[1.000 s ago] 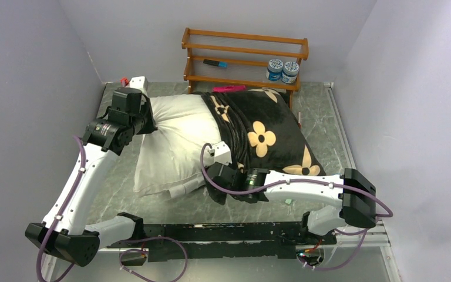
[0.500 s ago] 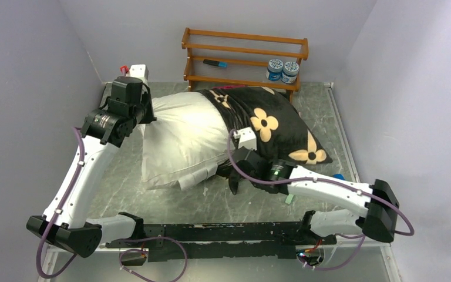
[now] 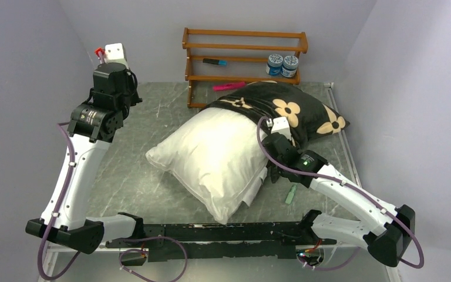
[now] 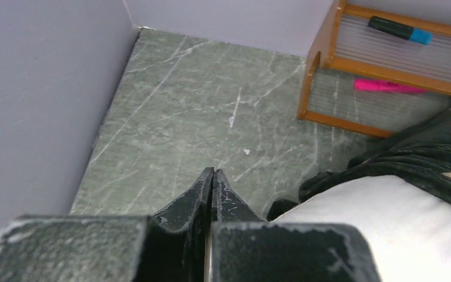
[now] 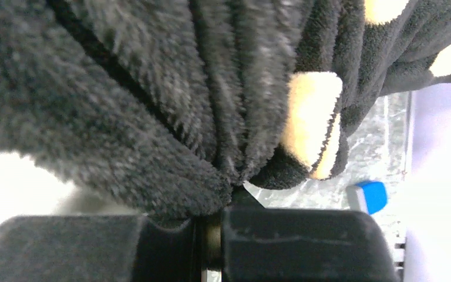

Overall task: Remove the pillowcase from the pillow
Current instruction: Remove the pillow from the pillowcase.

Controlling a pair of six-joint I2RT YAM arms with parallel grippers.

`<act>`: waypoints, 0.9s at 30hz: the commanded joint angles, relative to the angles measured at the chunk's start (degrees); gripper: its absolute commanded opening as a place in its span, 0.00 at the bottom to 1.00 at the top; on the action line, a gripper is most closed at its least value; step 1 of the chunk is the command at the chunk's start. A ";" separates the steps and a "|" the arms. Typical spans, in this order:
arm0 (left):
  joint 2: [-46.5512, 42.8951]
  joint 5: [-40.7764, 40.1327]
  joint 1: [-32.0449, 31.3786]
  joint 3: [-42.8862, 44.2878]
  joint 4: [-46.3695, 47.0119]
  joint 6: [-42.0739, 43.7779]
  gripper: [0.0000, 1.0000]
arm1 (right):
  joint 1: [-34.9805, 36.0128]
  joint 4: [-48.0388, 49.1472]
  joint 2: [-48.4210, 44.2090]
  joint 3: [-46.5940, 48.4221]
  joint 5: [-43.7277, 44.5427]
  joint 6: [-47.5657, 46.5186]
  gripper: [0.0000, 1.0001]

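Now the right gripper (image 5: 214, 205) pinches the pillowcase (image 3: 296, 111) (bunched on the far end of the pillow (image 3: 211, 155)) just in front of the rack (image 3: 243, 48); the left gripper (image 4: 212, 183), pressed together and empty, hangs left of it.

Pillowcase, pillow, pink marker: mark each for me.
pillowcase (image 3: 264, 110), top external view, black plush left of a flower motif.
pillow (image 3: 211, 155), top external view, middle of bare white face.
pink marker (image 4: 384, 86), left wrist view, mid barrel.
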 commanded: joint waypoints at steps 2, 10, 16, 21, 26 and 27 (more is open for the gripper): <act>-1.10 14.24 0.37 -2.41 5.35 1.41 0.05 | -1.53 8.46 -1.68 4.44 -2.73 -8.48 0.00; -2.08 28.65 -9.84 -9.48 8.24 0.27 0.62 | -0.90 15.57 0.08 4.42 -13.53 -11.38 0.00; -2.16 20.32 -27.31 -10.27 8.91 1.77 0.75 | 0.62 18.74 0.88 7.47 -18.46 -14.08 0.00; -3.36 14.11 -36.94 -10.94 11.77 6.22 0.85 | 1.28 22.42 2.30 11.34 -23.52 -12.43 0.00; -6.23 12.84 -40.07 -13.29 15.37 12.59 0.96 | 1.58 24.26 6.33 17.79 -28.13 -10.54 0.00; -7.18 12.80 -40.14 -14.11 16.35 13.62 0.97 | 1.67 24.79 7.05 18.96 -29.06 -10.24 0.00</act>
